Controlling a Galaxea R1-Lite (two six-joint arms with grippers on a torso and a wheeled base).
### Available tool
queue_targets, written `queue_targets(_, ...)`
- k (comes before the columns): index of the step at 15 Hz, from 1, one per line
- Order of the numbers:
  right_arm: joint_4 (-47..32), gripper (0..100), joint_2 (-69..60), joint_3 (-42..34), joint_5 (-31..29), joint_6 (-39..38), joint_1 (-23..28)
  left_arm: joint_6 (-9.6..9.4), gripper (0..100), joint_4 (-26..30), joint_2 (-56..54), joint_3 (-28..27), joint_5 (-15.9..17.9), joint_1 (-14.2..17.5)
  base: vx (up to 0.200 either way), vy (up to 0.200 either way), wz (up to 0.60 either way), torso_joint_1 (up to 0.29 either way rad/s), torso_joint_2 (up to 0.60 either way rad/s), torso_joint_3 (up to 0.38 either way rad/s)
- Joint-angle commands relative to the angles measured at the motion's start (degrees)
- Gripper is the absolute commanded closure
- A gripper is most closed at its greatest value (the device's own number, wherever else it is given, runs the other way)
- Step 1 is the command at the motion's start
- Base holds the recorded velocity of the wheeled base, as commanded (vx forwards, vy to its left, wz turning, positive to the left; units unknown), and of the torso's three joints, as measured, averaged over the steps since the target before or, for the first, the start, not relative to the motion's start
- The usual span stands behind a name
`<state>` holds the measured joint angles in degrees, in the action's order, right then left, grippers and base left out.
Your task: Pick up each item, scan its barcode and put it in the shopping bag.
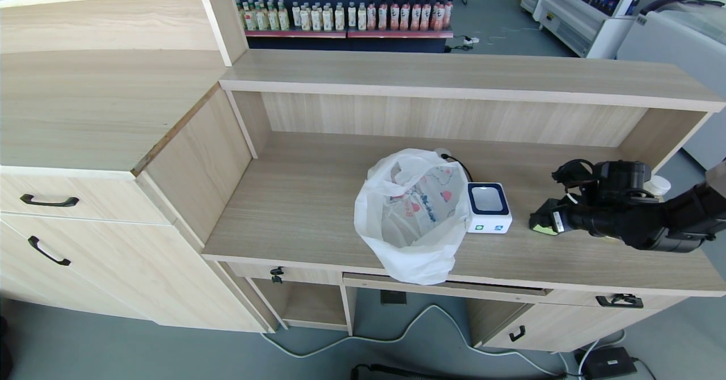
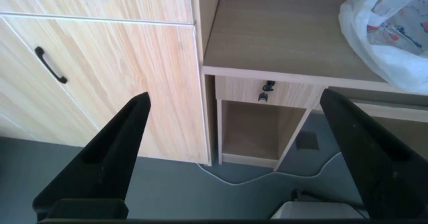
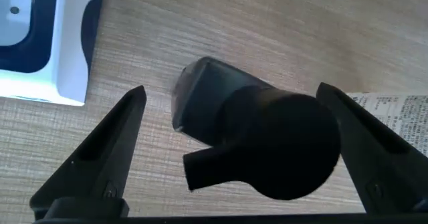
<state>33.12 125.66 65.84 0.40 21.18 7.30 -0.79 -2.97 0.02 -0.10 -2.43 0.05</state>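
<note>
Both jaw pairs open; right gripper (image 3: 232, 91) hovers over a dark rounded item (image 3: 281, 144), probably light and slick, so grab mid-body.

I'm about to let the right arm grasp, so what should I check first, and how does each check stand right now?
1. Right gripper open: ok.
2. Dark item sits between its jaws: ok.
3. Scanner face uncovered: ok.
4. Which side of the item to scan: cannot tell.
5. Bag mouth open: ok.
6. Left gripper away from the bag: ok.
</note>
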Motion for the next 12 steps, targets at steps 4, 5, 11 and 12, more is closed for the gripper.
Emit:
queue_targets(4, 0.01, 0, 1.52, 0.08, 0.48, -0.26, -0.53, 0.0, 0, -0.01, -0.02, 0.01, -0.04, 0.04, 0.0, 0.0, 0.0, 0.0, 0.0, 0.0)
queue_targets(5, 0.01, 100, 2.04, 0.69, 0.56, -0.26, -0.53, 0.0, 0, -0.01, -0.02, 0.01, -0.04, 0.04, 0.0, 0.0, 0.0, 0.0, 0.0, 0.0)
queue_targets(11, 0.01, 100, 4.51, 4.65, 0.21, 0.18, -2.2, 0.0, 0, -0.01, -0.02, 0.01, -0.04, 0.04, 0.0, 0.0, 0.0, 0.0, 0.0, 0.0)
queue_targets(12, 0.01, 100, 4.15, 4.65, 0.04, 0.36, -2.29, 0.0, 0, -0.01, -0.02, 0.01, -0.04, 0.04, 0.0, 0.0, 0.0, 0.0, 0.0, 0.0)
